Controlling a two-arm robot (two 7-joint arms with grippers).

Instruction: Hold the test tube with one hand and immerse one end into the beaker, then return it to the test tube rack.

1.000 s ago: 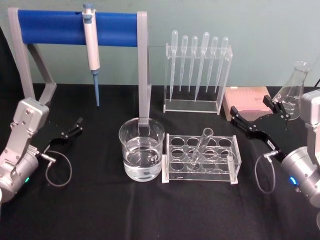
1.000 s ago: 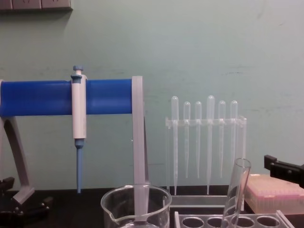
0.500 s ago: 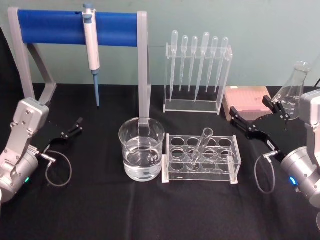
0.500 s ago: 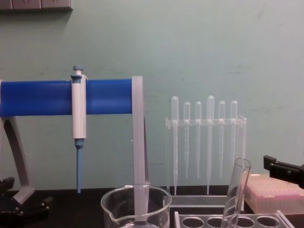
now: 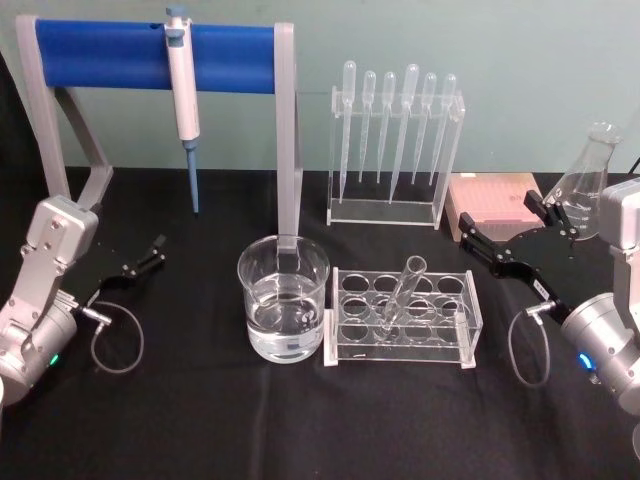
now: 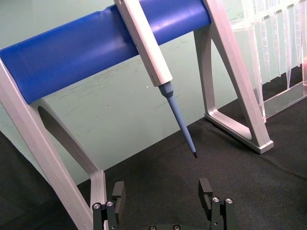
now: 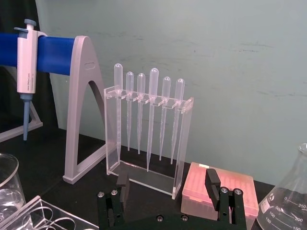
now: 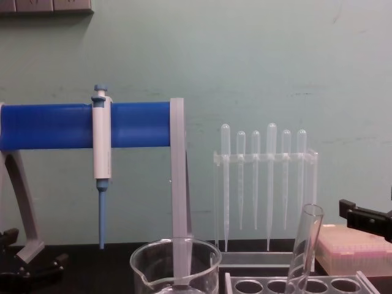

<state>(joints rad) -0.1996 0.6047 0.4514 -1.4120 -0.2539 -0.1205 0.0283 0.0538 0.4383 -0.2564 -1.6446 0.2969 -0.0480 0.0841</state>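
The test tube (image 5: 401,291) leans in a clear rack (image 5: 462,330), its open rim up; its upper part rises from the rack in the chest view (image 8: 304,244). The beaker (image 5: 283,311), holding clear liquid, stands just left of the rack, and its rim is low in the chest view (image 8: 175,252). My right gripper (image 5: 500,217) hovers open to the right of the rack and behind it, with nothing between its fingers (image 7: 167,183). My left gripper (image 5: 145,256) rests open at the far left (image 6: 162,191), well away from the beaker.
A blue-barred stand (image 5: 150,55) carries a white-and-blue pipette (image 5: 183,95) behind the beaker. A clear holder of several plastic pipettes (image 5: 393,150) stands at the back. A pink tip box (image 5: 495,200) and a conical flask (image 5: 585,185) sit close to my right gripper.
My right gripper has not moved. The test tube, the beaker and my left arm have not moved.
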